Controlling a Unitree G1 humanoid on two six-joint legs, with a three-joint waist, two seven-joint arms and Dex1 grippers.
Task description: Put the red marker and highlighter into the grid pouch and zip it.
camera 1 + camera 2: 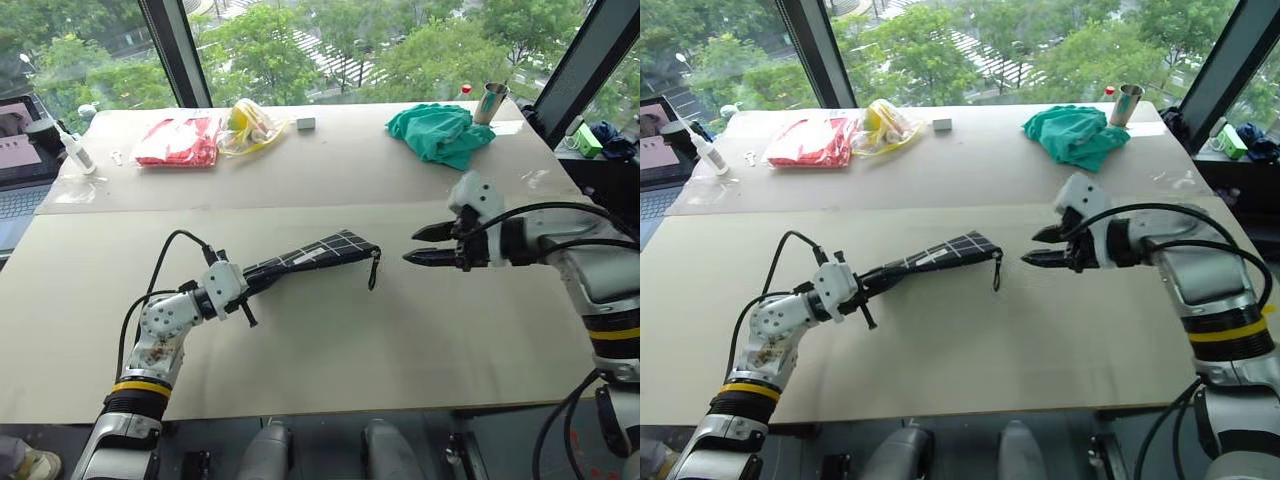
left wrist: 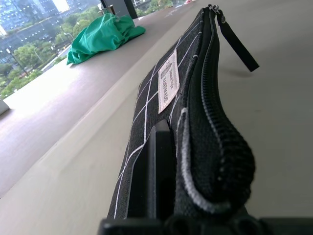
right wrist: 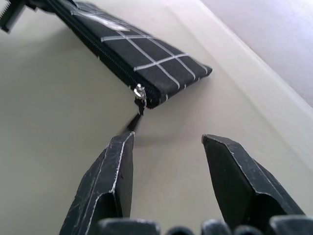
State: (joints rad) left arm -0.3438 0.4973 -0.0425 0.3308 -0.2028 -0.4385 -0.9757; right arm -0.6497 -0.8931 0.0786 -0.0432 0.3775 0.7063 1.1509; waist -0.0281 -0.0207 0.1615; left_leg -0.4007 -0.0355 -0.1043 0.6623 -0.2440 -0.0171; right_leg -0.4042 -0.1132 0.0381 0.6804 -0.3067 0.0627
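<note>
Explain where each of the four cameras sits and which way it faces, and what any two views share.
Left eye view: on the head, looking forward and down over the table; both arms show, left end effector shut on the grid pouch.
Right eye view: beside it, same scene; right end effector open.
Left wrist view: along the pouch toward a green cloth.
Right wrist view: between its open fingers toward the zipper pull.
Shared: every view shows the pouch.
</note>
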